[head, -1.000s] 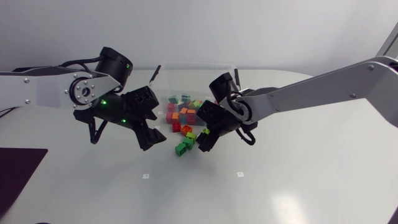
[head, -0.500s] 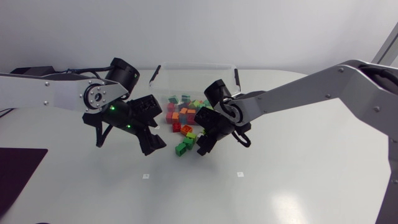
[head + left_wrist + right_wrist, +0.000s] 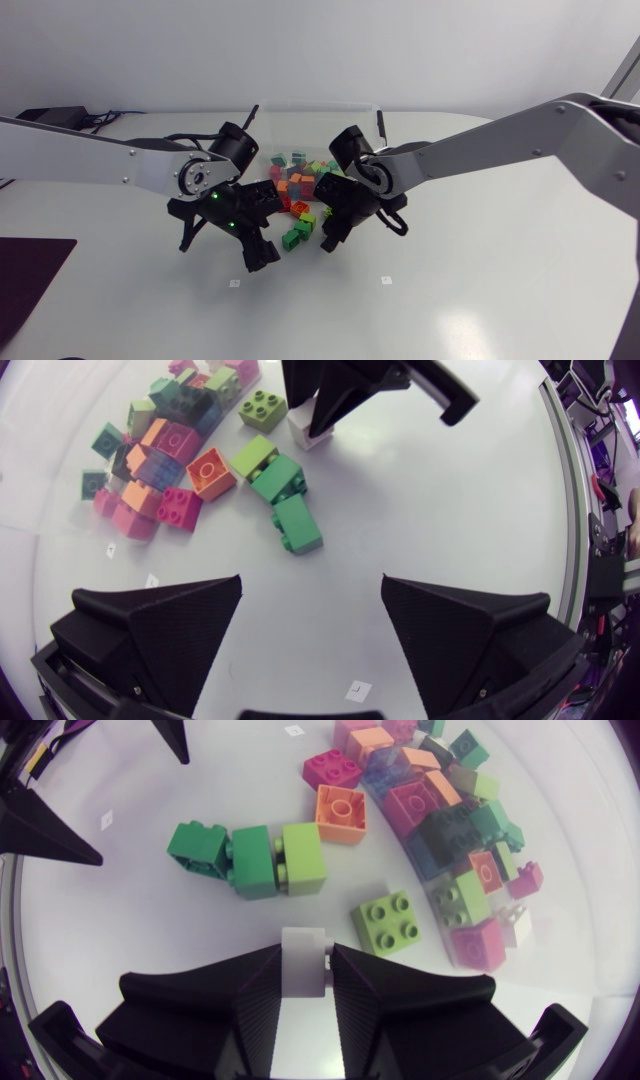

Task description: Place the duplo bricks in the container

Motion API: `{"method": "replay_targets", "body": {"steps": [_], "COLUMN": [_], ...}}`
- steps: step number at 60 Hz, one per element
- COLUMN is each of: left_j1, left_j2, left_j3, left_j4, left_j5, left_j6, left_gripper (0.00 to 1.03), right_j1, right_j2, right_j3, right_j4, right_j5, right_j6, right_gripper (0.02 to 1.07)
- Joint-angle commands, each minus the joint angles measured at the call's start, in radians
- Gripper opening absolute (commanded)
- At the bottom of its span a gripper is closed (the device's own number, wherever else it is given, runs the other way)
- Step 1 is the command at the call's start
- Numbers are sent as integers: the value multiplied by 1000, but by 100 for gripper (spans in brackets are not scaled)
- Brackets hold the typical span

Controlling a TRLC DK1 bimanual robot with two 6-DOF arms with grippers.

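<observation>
Row of green bricks (image 3: 285, 490) ahead of wide-open left gripper (image 3: 310, 582), long axis toward far edge of table (image 3: 450, 300); right gripper (image 3: 304, 958) clamping white brick (image 3: 303, 940).

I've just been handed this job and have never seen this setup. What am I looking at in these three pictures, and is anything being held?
These are two robot arms working at a white table. The wide picture comes from a fixed camera above. In it the left arm enters from the left and the right arm from the right. The other two pictures each come from a camera on one arm's wrist, looking past that arm's own two black fingers.

The left hand is open and empty, over bare table just short of a few joined green bricks. The right hand is shut on a white brick. A heap of coloured bricks lies by the clear container at the back. I cannot tell how many are already inside it.
</observation>
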Motion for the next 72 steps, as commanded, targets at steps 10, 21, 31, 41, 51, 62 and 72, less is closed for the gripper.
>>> {"method": "replay_targets", "body": {"steps": [10, 21, 31, 41, 51, 62, 72], "left_j1": [-14, -20, -25, -34, -52, -58, -57], "left_j2": [71, 101, 154, 181, 189, 207, 207], "left_j3": [46, 72, 102, 115, 115, 115, 108], "left_j4": [52, 106, 108, 115, 129, 140, 140], "left_j5": [-37, -77, -85, -91, -91, -91, -86], "left_j6": [-80, -161, -203, -230, -240, -249, -252], "left_gripper": [97, 97, 97, 97, 95, 65, 35], "right_j1": [-48, -91, -123, -151, -168, -177, -192], "right_j2": [-213, -371, -470, -536, -561, -564, -516], "right_j3": [-133, -175, -166, -126, -78, -21, 43], "right_j4": [-24, -64, -105, -125, -131, -93, -51], "right_j5": [-29, -57, -83, -108, -126, -140, -140], "right_j6": [-28, -24, -8, 21, 53, 108, 151], "right_gripper": [23, 22, 22, 22, 23, 23, 23]}}
